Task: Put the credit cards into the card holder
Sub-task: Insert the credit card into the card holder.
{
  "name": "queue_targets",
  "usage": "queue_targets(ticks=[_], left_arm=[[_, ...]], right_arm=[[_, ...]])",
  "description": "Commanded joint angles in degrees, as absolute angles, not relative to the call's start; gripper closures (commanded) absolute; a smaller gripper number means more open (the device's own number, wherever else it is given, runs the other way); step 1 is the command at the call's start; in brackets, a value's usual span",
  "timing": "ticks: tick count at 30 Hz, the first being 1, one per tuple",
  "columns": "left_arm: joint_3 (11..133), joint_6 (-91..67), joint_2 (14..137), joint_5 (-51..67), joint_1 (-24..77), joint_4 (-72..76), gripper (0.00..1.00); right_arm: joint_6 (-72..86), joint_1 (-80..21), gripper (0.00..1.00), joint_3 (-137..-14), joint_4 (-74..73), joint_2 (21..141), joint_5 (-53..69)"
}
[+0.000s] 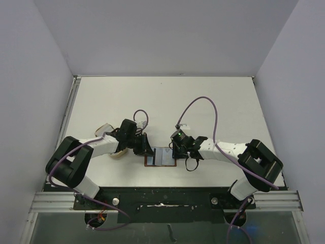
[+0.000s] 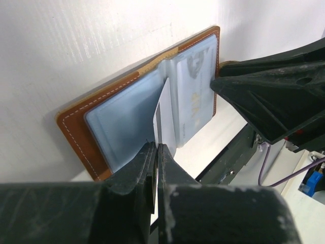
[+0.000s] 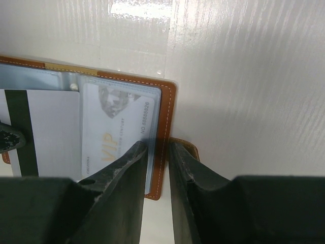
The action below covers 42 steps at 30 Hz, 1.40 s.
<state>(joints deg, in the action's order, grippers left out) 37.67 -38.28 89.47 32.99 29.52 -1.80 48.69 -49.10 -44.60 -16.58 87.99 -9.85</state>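
The card holder (image 1: 160, 157) lies open on the table between both arms, brown leather with pale blue sleeves (image 2: 122, 122). My left gripper (image 2: 157, 145) is shut on a white credit card with a black stripe (image 2: 163, 114), held on edge over the holder's middle; the same card shows flat in the right wrist view (image 3: 48, 132). A second credit card, marked VIP (image 3: 117, 132), sits inside the right sleeve. My right gripper (image 3: 158, 145) straddles the holder's right brown edge (image 3: 165, 117), jaws a narrow gap apart, one tip on the sleeve, the other on the snap tab.
A tan rounded dish (image 1: 119, 154) lies partly under my left arm. The white table (image 1: 162, 101) ends at a metal rail (image 1: 162, 195) near the arm bases. Purple cables (image 1: 203, 101) loop above the right arm.
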Motion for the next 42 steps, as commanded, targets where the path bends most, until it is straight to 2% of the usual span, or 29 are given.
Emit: queue_targets(ticks=[1,10,18,32,42], left_arm=[[40.41,-33.85,90.78,31.45,29.27,-3.52,1.0],[42.8,-32.1,91.75,32.34,29.31,-6.33,1.0],[45.39,-31.31,85.57,31.31,29.31,-13.86,1.0],[43.9,-36.55,87.39,36.77,29.09,-5.85,1.0],[41.79,-38.86,90.15,35.5,28.98,-3.43,1.0]], right_arm=[[48.51,-48.76,0.76,-43.74,-15.96,87.88,-11.51],[48.52,-48.84,0.75,-43.17,-15.52,88.01,-11.17],[46.6,-48.44,0.76,-42.64,-14.01,87.91,-10.25],[42.17,-45.29,0.79,-39.89,-8.42,86.84,-4.66],[43.27,-45.59,0.79,-39.05,-8.0,86.83,-5.0]])
